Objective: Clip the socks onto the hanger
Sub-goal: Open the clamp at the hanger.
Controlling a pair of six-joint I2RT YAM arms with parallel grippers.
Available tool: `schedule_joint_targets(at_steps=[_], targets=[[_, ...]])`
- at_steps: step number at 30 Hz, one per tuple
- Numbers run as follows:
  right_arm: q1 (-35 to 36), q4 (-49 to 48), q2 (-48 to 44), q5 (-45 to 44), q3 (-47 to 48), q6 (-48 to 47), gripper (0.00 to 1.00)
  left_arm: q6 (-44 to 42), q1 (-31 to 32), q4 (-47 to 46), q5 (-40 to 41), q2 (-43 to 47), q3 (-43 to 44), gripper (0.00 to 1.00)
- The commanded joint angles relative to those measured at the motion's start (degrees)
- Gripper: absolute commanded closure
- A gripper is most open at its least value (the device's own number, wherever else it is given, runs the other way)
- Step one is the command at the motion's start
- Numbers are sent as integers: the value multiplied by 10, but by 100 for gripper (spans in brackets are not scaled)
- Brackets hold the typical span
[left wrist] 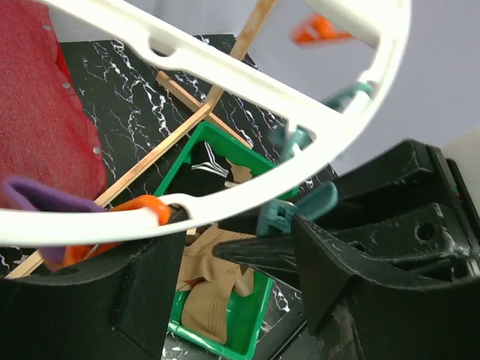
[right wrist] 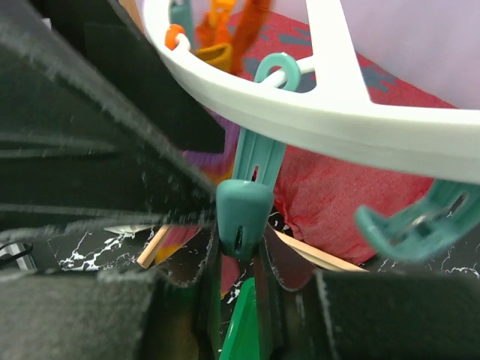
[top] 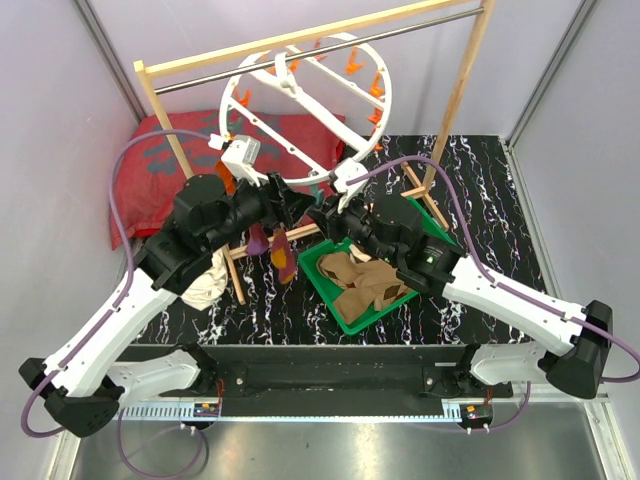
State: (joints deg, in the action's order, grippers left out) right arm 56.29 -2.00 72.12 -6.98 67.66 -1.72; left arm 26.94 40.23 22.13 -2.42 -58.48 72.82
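Socks [top: 362,285] first: the brown-tan ones lie heaped in the green tray [top: 320,290] on the desk [top: 480,200], just on the near side of the hanger [top: 226,108]. A purple-and-orange striped sock [top: 283,250] dangles from the hanger's near rim. I reckon they're soft, light and floppy. There's no weight to fight, but they'll sag and fold. I'd pinch one by the cuff, where the knit is doubled, and offer that edge up to a clip. The hanger is stiff plastic hung from the rack's metal bar [top: 200,79], so I expect it to swing if nudged.

Both tools sit at the hanger's near rim, close together. The left tool [top: 296,208] has its fingers apart with nothing between them, and the white rim crosses just above. The right tool [top: 327,215] is nosed in at a teal clip [right wrist: 246,196] hanging under the rim. It's squeezing that clip.

Overhead I get the whole layout, but the clips are specks. The left wrist view adds an orange clip [left wrist: 142,208] on the rim with purple fabric at it. It also shows what looks like a black sock [left wrist: 206,169] with white stripes in the tray. Both wrist views show the teal clip close up, its lower end hard against my finger. A second teal clip [right wrist: 416,225] hangs further along the rim.
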Motion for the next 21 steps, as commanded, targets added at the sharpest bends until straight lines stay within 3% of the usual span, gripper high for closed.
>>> schedule_joint_targets(at_steps=[1,10,21], targets=[[7,-14,-24,39,-16,8,96,19,-22,-105,-25,-13,16,35],[8,-20,-19,46,-16,7,95,29,-22,-202,-106,-18,-12,31],[7,-23,-8,45,1,1,94,-10,-22,-244,-162,-3,-49,31]])
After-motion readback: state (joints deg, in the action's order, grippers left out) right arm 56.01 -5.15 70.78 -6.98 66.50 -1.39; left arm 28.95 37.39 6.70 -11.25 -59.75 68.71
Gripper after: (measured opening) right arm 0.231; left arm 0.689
